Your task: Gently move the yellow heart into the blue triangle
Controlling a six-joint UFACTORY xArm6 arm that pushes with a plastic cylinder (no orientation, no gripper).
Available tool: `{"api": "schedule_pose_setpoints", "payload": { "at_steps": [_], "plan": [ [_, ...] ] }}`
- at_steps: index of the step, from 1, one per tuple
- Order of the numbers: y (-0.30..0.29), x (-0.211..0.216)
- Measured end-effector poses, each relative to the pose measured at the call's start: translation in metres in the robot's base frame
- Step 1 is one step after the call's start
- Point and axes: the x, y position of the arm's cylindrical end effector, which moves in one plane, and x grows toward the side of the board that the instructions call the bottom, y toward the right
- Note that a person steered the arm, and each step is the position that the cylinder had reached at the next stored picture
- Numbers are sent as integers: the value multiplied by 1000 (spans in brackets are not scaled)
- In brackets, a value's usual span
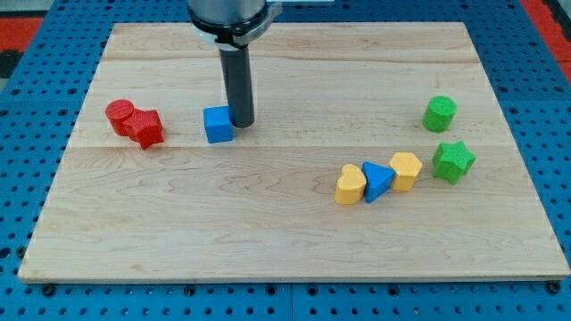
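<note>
The yellow heart (pixel 350 185) lies right of the board's middle, touching the left side of the blue triangle (pixel 376 182). A second yellow block (pixel 405 170), roughly hexagonal, touches the triangle's right side. My tip (pixel 241 122) is far to the view's left of these, at the upper middle of the board, right against the right edge of a blue cube (pixel 218 125).
A red cylinder (pixel 119 117) and a red block (pixel 146 128) sit together at the view's left. A green cylinder (pixel 439 114) and a green star (pixel 453 161) sit at the view's right. The wooden board (pixel 285 241) rests on a blue pegboard.
</note>
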Motion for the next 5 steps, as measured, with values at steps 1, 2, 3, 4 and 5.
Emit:
{"api": "schedule_pose_setpoints", "payload": {
  "at_steps": [1,2,3,4,5],
  "plan": [
    [-31,0],
    [-68,1],
    [-76,1],
    [-38,17],
    [42,59]
  ]
}}
